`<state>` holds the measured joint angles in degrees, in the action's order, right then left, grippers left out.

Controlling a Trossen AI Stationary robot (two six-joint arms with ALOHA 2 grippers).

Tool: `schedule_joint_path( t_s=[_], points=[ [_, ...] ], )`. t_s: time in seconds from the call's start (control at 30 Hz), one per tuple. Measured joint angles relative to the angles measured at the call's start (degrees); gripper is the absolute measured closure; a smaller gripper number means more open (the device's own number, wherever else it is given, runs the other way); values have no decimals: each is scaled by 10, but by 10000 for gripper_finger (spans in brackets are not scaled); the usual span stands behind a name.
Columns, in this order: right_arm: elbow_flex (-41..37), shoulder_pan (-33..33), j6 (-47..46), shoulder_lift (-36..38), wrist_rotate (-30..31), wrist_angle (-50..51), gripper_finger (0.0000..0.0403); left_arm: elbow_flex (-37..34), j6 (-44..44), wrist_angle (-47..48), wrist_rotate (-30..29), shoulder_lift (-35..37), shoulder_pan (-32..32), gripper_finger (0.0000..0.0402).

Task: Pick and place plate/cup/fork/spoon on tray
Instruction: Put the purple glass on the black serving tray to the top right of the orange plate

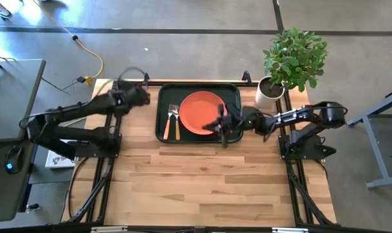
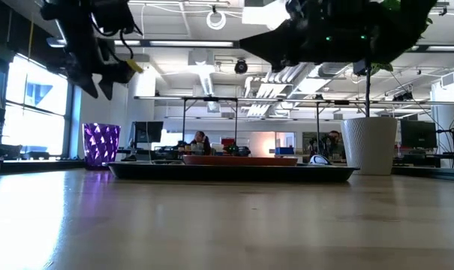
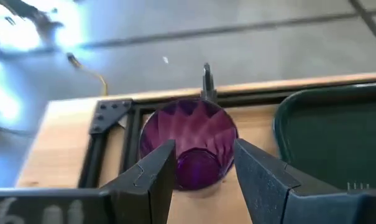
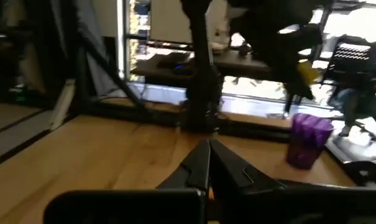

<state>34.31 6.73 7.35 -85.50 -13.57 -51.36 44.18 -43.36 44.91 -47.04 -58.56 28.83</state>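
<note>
The dark tray lies at the table's far middle. On it rest the orange plate and, left of the plate, the orange-handled fork and spoon side by side: one utensil, the other utensil; which is which I cannot tell. The purple cup stands upright on the wood left of the tray. My left gripper hangs open above and just short of the cup. My right gripper is shut, raised over the tray's right part by the plate's edge.
A green plant in a white pot stands on the table's far right corner, close to my right arm. A metal clamp sticks up at the far edge behind the cup. The wood nearer than the tray shows nothing on it.
</note>
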Motion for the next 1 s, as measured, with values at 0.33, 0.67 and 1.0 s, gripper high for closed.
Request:
schedule_joint_path(
  t_s=[0.33,0.67,1.0],
  points=[
    [-50,-68,-72,28,40,19,323,25,187,-108,253,-34,240,248],
    [-58,-119,-195,28,105,83,248,96,171,-38,232,-135,252,247],
    [-57,-201,-204,28,220,84,253,178,180,83,179,-258,252,247]
  ],
)
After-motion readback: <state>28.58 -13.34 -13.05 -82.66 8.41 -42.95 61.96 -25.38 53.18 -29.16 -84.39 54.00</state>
